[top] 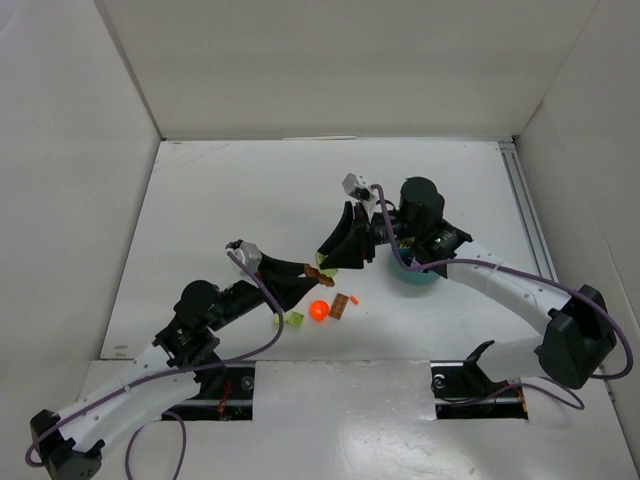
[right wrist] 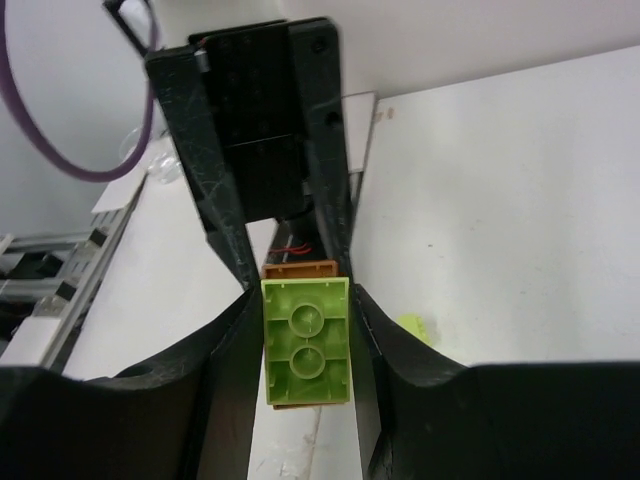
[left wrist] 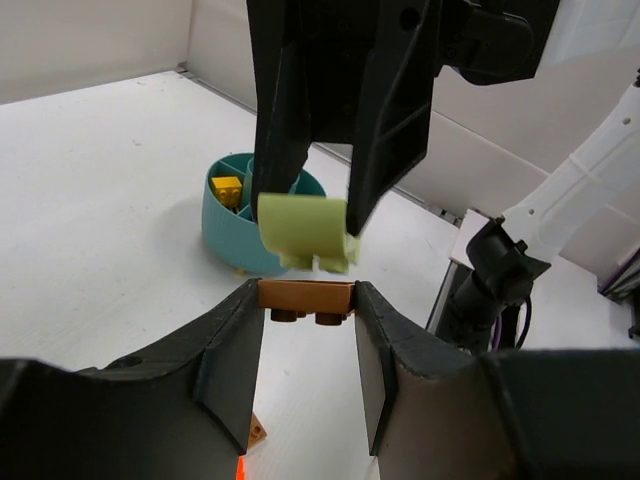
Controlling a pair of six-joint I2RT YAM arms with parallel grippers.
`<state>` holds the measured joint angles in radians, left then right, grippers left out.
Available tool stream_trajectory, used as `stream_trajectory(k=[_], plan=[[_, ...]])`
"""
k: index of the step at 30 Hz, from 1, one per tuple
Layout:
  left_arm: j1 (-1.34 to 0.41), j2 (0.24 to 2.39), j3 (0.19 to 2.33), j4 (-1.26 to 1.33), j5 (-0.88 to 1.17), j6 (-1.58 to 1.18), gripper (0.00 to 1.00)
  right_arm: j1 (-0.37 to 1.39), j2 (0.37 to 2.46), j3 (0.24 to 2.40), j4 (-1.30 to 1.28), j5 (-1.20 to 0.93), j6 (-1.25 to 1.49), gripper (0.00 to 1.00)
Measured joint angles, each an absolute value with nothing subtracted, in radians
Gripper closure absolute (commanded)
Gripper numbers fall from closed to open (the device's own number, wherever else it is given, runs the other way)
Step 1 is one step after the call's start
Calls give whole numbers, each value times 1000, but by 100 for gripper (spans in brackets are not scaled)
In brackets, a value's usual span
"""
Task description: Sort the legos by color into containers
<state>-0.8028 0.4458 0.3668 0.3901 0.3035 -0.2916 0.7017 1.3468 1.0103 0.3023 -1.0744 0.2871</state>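
Above the table [top: 250, 200], right claw [right wrist: 305, 300] gripping lime brick [right wrist: 306, 345], left claw [left wrist: 305, 295] pinching brown brick [left wrist: 305, 293]

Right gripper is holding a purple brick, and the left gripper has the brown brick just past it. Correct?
Not purple: the right gripper holds a lime green brick, clear in the right wrist view. The left gripper does have the brown brick just past it.

No readable txt, labels, brands or nos. in any view; nothing legible on green brick [right wrist: 306, 340], brown brick [left wrist: 306, 294] or bowl [left wrist: 222, 238].
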Motion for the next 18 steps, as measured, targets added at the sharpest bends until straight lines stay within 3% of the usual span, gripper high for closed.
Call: stream_trajectory(k=[18], plan=[[-803, 453, 357, 215, 25, -430, 88, 174, 1177, 833, 304, -1072, 189, 93]])
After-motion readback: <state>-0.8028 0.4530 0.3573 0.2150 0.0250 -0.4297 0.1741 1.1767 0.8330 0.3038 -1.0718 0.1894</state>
